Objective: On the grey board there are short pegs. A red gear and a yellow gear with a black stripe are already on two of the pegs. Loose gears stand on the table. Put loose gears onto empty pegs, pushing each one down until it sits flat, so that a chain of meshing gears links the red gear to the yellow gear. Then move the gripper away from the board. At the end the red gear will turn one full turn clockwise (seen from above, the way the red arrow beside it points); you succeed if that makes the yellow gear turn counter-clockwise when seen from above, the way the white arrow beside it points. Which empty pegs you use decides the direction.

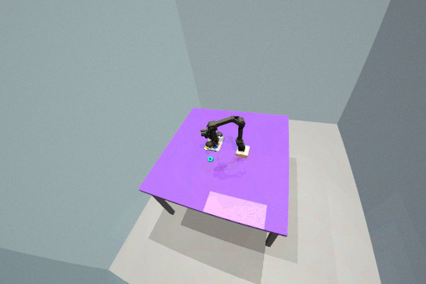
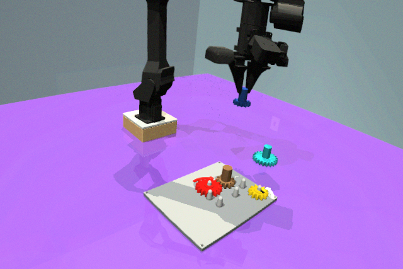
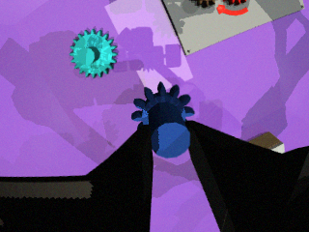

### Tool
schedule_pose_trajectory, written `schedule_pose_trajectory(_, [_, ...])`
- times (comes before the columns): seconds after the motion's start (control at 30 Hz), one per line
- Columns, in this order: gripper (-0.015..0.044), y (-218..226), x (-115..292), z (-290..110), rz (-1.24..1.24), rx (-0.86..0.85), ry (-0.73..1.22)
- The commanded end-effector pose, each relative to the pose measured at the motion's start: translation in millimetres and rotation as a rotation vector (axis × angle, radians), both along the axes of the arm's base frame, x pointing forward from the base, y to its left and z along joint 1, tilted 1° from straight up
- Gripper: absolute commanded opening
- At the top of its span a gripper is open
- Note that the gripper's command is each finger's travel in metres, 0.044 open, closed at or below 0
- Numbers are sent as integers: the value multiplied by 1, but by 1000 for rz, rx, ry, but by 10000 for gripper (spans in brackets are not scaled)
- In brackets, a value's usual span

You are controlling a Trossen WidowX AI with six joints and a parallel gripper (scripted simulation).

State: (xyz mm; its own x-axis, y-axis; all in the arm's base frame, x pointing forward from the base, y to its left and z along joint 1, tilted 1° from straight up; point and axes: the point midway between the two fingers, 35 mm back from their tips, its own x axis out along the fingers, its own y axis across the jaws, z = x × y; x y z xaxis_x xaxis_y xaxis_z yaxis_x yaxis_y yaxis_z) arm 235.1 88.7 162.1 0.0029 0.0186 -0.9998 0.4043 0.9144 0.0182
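My gripper [image 2: 244, 91] [image 3: 168, 130] is shut on the handle of the blue gear [image 2: 242, 101] [image 3: 163, 103] and holds it high above the table. The grey board [image 2: 182, 220] [image 3: 193, 41] lies nearer the exterior camera. The red gear [image 2: 204, 188] sits on a peg with the brown gear [image 2: 227, 175] beside it, close against its teeth. The yellow gear [image 2: 255, 193] sits near the board's right corner. Several empty pegs show, among them one peg [image 2: 242, 183] between brown and yellow, another [image 2: 235, 192] and a front one [image 2: 219, 201]. The cyan gear [image 2: 266, 157] [image 3: 94, 53] [image 1: 210, 159] stands on the table.
The arm's base block [image 2: 159, 130] [image 1: 242, 151] stands on the purple table [image 2: 81, 162] [image 1: 265, 177], away from the board. The cyan gear's upright handle and the brown gear's tall handle [image 2: 227, 171] stick up beside and on the board.
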Motion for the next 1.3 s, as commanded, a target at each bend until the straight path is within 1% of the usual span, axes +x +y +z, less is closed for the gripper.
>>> schedule_pose_trajectory(0.0, [0,-1,1,3,-6,3,-4])
schedule_pose_trajectory(0.73, [0,-33,51,-31,-6,0,-8])
schedule_pose_trajectory(1.27, [0,-65,79,-57,-1,-9,-7])
